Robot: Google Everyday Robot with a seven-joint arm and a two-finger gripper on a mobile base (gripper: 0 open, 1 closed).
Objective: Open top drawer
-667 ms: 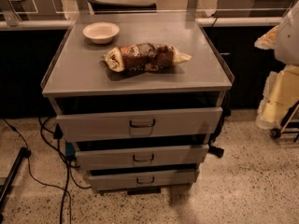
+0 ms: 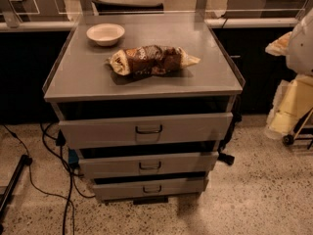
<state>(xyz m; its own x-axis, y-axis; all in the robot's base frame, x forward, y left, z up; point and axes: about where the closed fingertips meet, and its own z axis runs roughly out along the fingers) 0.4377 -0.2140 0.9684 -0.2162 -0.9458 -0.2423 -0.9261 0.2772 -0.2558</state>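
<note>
The top drawer (image 2: 98, 131) is the widest grey front of the cabinet, just under the cabinet top (image 2: 78, 77). Its small dark loop handle (image 2: 148, 129) sits at its centre. A dark gap shows between the drawer front and the cabinet top. The mid-width drawer (image 2: 107, 165) and the narrowest drawer (image 2: 117, 189) lie below it. My gripper (image 2: 286, 43) shows only as a white and tan shape at the right edge, far right of the handle and above it, touching nothing on the cabinet.
A white bowl (image 2: 105, 34) and a brown snack bag (image 2: 149, 60) lie on the cabinet top. Black cables (image 2: 49, 146) trail on the speckled floor at the left. A dark wheeled frame (image 2: 293, 111) stands at the right. A counter runs behind.
</note>
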